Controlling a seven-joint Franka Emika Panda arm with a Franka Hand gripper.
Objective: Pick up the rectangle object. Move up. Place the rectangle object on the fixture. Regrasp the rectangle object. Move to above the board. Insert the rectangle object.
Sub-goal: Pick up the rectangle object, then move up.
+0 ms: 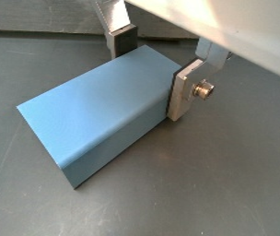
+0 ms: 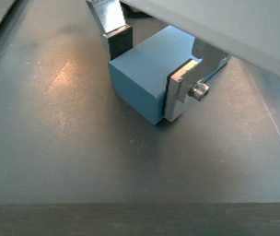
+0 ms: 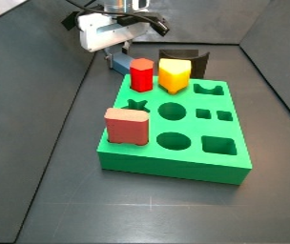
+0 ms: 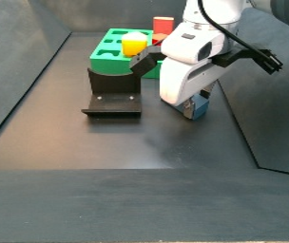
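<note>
The rectangle object (image 1: 93,115), a steel-blue block, lies flat on the dark floor in both wrist views (image 2: 136,88). My gripper (image 1: 155,74) (image 2: 149,76) is down around one end of it. One silver finger presses its side, and the dark pad of the opposite finger (image 1: 124,44) meets the opposite edge with no gap showing. In a side view the gripper (image 4: 196,106) hangs low beside the fixture (image 4: 113,90), with the blue block (image 4: 202,107) peeking out under it. The green board (image 3: 193,129) sits nearer the camera than the gripper (image 3: 119,59).
On the board stand a red peg (image 3: 141,74), a yellow peg (image 3: 174,74) and a salmon-pink block (image 3: 127,126). The fixture (image 3: 186,59) shows dark behind the yellow peg. Grey walls close in the floor on the sides.
</note>
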